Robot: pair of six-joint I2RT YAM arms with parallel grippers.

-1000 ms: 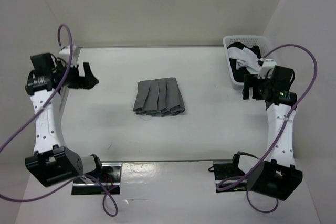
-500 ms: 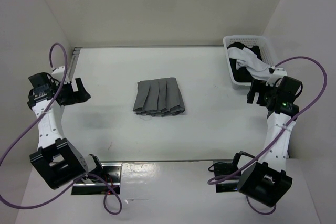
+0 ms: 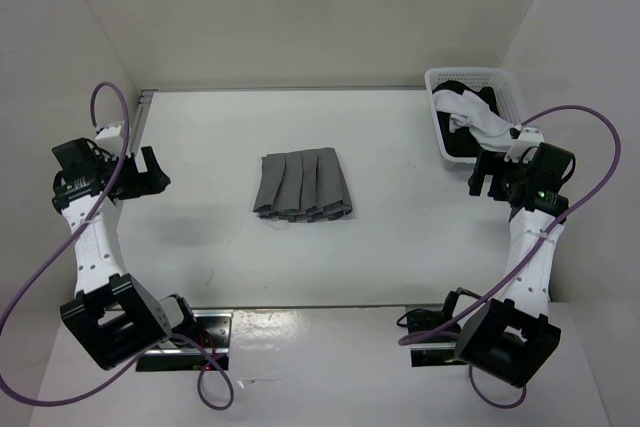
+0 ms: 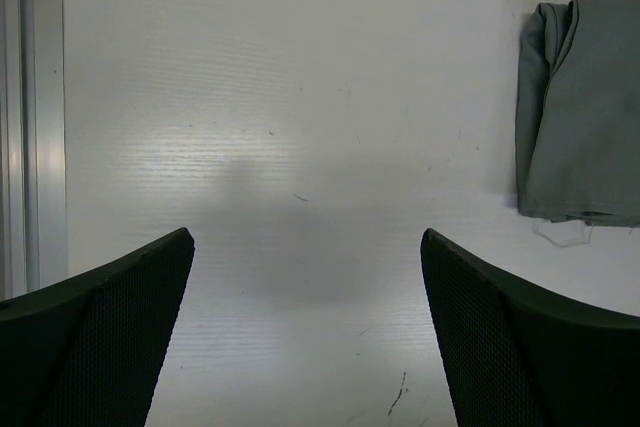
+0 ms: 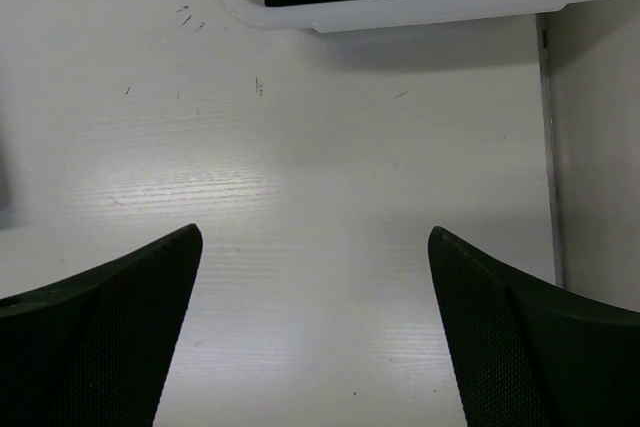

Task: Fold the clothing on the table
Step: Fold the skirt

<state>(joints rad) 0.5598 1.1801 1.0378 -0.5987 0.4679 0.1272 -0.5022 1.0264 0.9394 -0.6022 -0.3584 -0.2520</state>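
The left arm has come down and edged toward the side of the table (image 3: 400, 237) in the last second; the skirt (image 3: 303, 185) hasn't budged. It lies mid-table as a compact pleated bundle, well apart from either tool. The left gripper (image 3: 150, 169) and right gripper (image 3: 482, 175) both hang wide open, holding nothing. Folding looks finished to me; at most a little tidying is left.

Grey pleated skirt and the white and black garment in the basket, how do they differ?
The grey pleated skirt lies flat on the white table; the white-and-black garment sits bunched in the white lattice basket. The skirt is one colour, the garment two. Both are cloth.
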